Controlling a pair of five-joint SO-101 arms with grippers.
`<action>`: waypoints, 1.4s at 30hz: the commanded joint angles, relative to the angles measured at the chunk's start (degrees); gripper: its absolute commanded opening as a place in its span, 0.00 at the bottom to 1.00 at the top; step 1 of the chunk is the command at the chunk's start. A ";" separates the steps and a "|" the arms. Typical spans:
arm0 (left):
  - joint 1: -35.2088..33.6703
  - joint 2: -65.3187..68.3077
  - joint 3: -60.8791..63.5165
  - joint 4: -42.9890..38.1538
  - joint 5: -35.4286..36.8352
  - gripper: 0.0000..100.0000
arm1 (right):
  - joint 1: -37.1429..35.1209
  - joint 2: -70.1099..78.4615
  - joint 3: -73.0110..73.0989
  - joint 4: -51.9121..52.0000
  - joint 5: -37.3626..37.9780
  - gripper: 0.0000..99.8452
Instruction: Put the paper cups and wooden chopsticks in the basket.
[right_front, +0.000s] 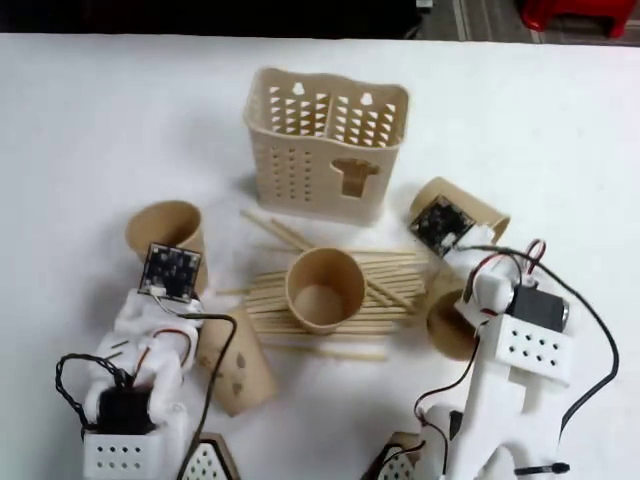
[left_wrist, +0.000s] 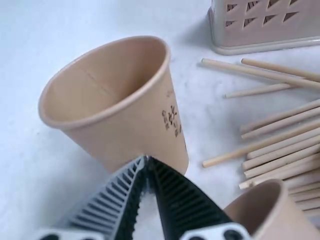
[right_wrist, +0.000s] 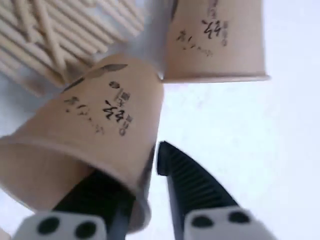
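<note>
Left wrist view: left gripper (left_wrist: 146, 161) jaws together and empty, with an upright paper cup (left_wrist: 112, 100) just beyond the tips, wooden chopsticks (left_wrist: 280, 145) beside it and the basket (left_wrist: 265, 30) farther off. Right wrist view: right gripper (right_wrist: 150, 165) open around the wall of a lying paper cup (right_wrist: 90, 130), one finger inside, and a second paper cup (right_wrist: 215, 40) just beyond.

My left hand (left_wrist: 146, 162) and right hand (right_wrist: 144, 161) are showing black fingers (left_wrist: 175, 195) on white, screw-holed bases; behind them my arms (right_front: 515, 350) are wearing white printed shells dotted with small holes, with black and red cables (right_front: 60, 378) looping along.
</note>
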 joint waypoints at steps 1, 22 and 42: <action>-0.22 -0.31 -0.35 -1.23 -0.44 0.03 | 0.31 -1.54 -6.15 4.44 -1.14 0.02; -0.22 -0.31 -0.35 -1.23 -0.44 0.03 | -10.07 -1.45 -30.68 19.56 -14.95 0.02; -0.22 -0.31 -0.35 -1.23 -0.44 0.03 | -28.53 -0.75 -53.63 4.09 -40.26 0.02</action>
